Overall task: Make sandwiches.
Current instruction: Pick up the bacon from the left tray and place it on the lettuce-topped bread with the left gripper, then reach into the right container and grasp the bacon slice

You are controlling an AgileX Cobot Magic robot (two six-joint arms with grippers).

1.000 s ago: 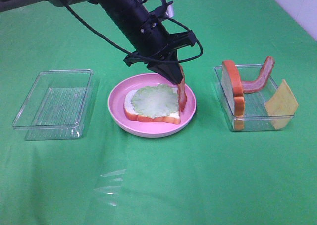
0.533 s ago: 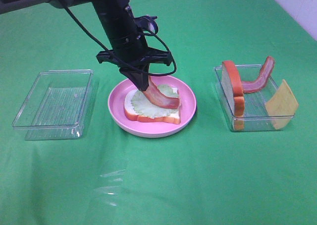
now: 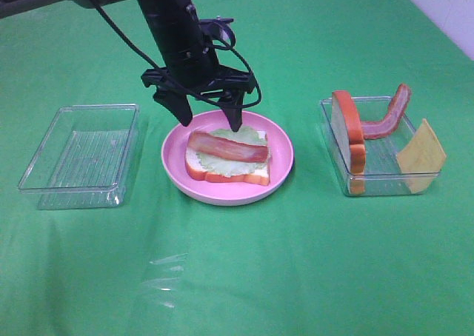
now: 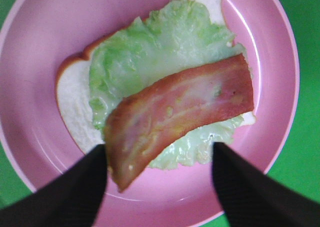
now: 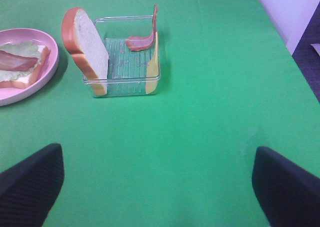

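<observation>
The left claw (image 3: 209,123) has opened wide, leaving the bacon (image 3: 226,146) flat on the lettuce (image 3: 252,136); cheese (image 3: 421,155) probably comes next.

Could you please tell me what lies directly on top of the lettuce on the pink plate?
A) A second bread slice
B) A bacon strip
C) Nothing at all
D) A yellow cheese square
B: a bacon strip lies flat across the lettuce on the pink plate, while the cheese square and the spare bread slice sit in the clear tray.

On the plate (image 4: 45,32), bacon (image 4: 180,112) tops lettuce (image 4: 150,52) (over bread (image 4: 72,107)).
</observation>
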